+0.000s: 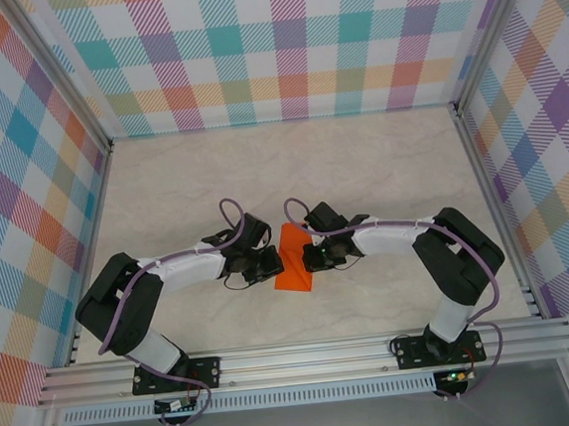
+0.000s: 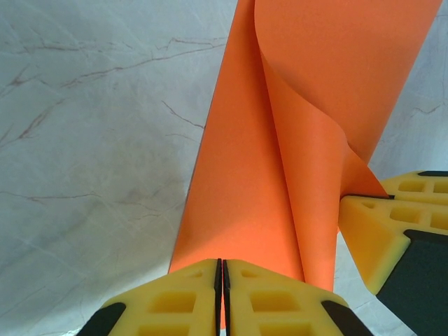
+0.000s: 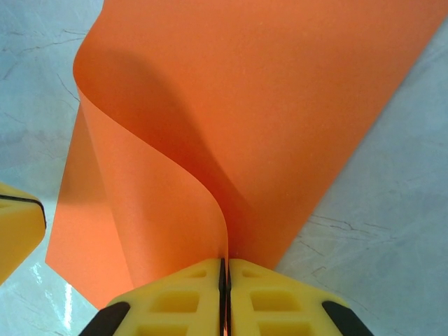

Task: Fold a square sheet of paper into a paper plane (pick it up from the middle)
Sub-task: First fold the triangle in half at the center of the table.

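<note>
Square sheet of paper (image 1: pixel 294 259) lies between the two arms on the middle of the counter (image 2: pixel 91 140), bent into a loose roll rather than a crisp fold.

Nearest the left wrist camera, the left end effector (image 2: pixel 222 269) has its yellow pads together just over the flat part of the orange paper. The right end effector (image 3: pixel 224 269) is clamped on a thin margin of one edge. That bite looks shallow, so the first risk is slip: a small tug could pull an edge free and let that side flop.

Just beyond the pads, the square sheet of paper curves in a soft S with no sharp line yet. In the left wrist view the two end effectors sit close beside each other. If they close in further without the edges lined up, I judge the curl would collapse into a slanted or doubled crease, spoiling the centre line. If they part too hard, thin paper held at one point could tear at the pads.

Farther out, the free end lies on the counter; if it drags, it could buckle.
</note>
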Tool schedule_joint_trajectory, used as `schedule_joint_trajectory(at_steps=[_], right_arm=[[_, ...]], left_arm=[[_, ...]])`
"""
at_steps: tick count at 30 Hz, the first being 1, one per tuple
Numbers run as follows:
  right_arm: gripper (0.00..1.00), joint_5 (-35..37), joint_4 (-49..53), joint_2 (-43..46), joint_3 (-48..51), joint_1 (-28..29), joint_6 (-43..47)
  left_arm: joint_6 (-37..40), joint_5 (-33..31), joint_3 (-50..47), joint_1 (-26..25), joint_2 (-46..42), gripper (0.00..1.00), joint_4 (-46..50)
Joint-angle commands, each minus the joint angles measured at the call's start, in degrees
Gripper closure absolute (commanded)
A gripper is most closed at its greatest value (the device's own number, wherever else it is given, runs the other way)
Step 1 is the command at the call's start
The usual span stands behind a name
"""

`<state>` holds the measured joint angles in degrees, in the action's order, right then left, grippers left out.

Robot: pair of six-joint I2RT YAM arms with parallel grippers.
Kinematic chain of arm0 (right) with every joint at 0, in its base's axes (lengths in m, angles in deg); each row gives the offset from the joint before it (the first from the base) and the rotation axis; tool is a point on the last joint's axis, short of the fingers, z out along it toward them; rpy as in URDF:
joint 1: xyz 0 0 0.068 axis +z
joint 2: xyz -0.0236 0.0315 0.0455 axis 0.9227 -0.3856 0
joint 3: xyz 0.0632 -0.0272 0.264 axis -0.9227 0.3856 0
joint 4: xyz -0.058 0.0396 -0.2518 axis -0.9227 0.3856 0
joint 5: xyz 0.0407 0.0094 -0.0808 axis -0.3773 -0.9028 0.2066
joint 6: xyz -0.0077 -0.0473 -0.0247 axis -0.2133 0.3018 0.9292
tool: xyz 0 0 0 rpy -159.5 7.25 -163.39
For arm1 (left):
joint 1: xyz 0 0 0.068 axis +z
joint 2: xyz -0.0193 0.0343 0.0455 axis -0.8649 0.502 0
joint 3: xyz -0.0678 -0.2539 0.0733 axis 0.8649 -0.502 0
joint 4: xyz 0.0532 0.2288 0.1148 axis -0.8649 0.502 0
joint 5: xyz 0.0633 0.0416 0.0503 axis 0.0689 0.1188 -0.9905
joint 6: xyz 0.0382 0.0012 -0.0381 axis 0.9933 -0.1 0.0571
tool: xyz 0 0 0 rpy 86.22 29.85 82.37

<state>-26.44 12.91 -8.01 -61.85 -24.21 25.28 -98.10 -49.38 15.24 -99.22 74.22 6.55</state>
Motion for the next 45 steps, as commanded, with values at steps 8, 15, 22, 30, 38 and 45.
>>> schedule_joint_trajectory(at_steps=[8, 15, 22, 30, 38, 45], right_arm=[[0.89, 1.1, 1.3, -0.8, -1.5, -0.6, 1.5], [0.89, 0.5, 1.3, -0.5, -1.9, -0.7, 1.7], [0.89, 0.3, 1.0, -0.4, -2.0, -0.9, 2.0], [0.89, 0.1, 1.2, -0.8, -2.3, -1.0, 2.0], [0.89, 0.2, 1.1, -1.1, -1.7, -1.1, 1.7], [0.89, -1.7, 0.3, -1.5, -1.5, -1.1, 1.6]], left_arm=[[1.1, 0.4, -0.3, -0.6, 0.1, 0.89, 0.6], [1.1, 0.2, -0.1, -0.6, 0.3, 0.89, 0.7], [1.0, 0.5, -0.3, -0.7, 1.8, 0.89, 0.0], [1.1, 0.5, -0.7, -0.9, 2.4, 0.9, -0.2], [1.1, 0.1, -0.3, -0.9, 1.5, 0.9, 0.3], [1.6, -0.9, 0.4, -0.8, -0.5, 0.9, 1.7]])
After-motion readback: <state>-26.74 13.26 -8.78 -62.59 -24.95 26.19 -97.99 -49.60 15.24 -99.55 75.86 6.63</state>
